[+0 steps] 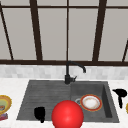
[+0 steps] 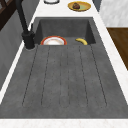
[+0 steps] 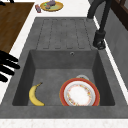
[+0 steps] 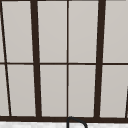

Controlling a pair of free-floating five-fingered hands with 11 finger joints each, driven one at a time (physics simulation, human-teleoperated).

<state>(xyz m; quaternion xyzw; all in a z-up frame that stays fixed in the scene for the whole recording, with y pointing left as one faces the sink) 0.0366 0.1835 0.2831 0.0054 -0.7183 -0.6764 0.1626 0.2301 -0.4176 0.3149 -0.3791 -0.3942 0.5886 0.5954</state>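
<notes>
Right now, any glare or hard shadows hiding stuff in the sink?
Front view: even light, no glare; red ball blocks the front edge of the sink; left hand and right hand read as flat black. Right side view: no cast shadows under banana or plate. Left side view: basin walls darker than the drainboard. Upper view: window panes evenly pale.
</notes>
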